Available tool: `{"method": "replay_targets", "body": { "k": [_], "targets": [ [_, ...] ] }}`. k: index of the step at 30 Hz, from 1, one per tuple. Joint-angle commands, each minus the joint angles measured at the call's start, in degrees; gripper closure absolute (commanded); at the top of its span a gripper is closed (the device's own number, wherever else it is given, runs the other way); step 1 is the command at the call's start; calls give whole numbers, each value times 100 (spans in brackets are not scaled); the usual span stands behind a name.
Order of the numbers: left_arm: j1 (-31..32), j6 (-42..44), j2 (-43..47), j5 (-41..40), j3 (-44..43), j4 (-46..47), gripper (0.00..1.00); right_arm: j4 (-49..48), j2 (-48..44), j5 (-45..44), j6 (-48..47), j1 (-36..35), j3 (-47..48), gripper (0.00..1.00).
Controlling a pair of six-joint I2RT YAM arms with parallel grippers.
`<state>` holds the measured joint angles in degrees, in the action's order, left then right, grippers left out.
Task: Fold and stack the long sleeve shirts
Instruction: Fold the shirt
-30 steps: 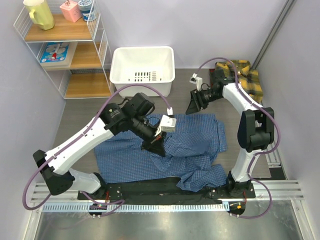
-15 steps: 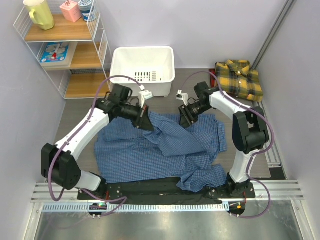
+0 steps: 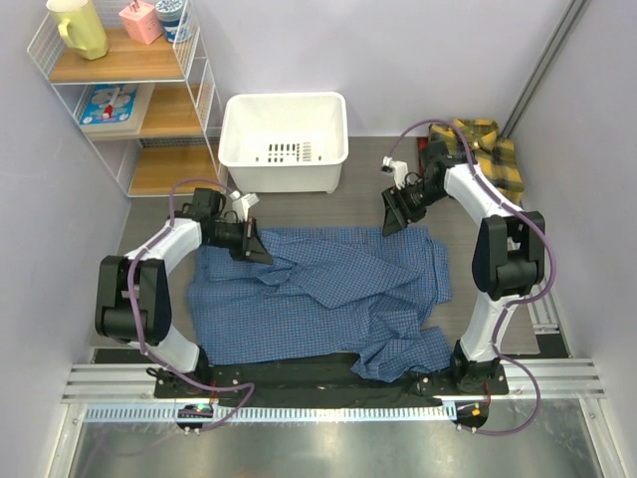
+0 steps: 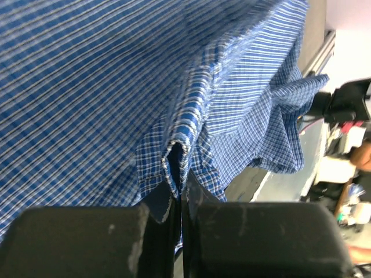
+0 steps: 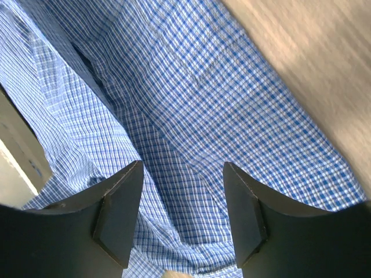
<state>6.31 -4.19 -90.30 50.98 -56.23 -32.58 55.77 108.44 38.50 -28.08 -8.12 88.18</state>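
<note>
Since half a second ago the left gripper (image 3: 251, 245) has pulled out to the left of the frame, dragging a fold of the blue shirt (image 3: 328, 299) along. Its jaws are clenched on that fold, as we see plainly from the wrist. Our right gripper (image 3: 392, 213) has swung back toward the upper right and hangs released over the shirt's upper right edge, gripping nothing. We find the blue shirt rumpled across the middle of the grey-brown table (image 3: 363, 194). The yellow shirt (image 3: 495, 159) lies at the upper right corner, partly behind the right arm. Beyond — a white bin (image 3: 284, 124) at top centre, a wire shelf (image 3: 119, 100) at upper left, pale walls (image 3: 428, 50) and a metal rail (image 3: 328, 410) along the bottom.
</note>
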Motion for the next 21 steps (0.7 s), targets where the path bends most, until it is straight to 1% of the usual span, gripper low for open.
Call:
{"method": "replay_targets", "body": {
  "k": [1,3,5,8,12,15,17,18,21],
  "targets": [
    [-243,-424,-84,-18,155,489,98,408,-25,-387,-330,-49,130,38],
    [-375,-513,-128,-105,235,524,97,487,-51,-440,-409,-58,103,38],
    [-507,-662,-154,-369,253,595,97,505,-60,-510,-444,-58,76,39],
    [-587,-707,-216,-335,174,647,95,654,-60,-405,-532,-58,94,40],
    [-587,-777,-382,-282,-28,630,94,1032,54,253,-682,-76,112,36],
    [-587,-838,-444,-282,-90,595,93,1112,142,421,-682,-93,7,31],
    [-578,-865,-462,-352,-125,490,92,1085,159,413,-699,-111,-64,30],
    [-587,-856,-479,-526,-125,428,92,1024,168,378,-691,-120,-108,30],
    [-595,-803,-436,-1000,-90,288,96,884,160,167,-612,-128,-170,33]
  ]
}}
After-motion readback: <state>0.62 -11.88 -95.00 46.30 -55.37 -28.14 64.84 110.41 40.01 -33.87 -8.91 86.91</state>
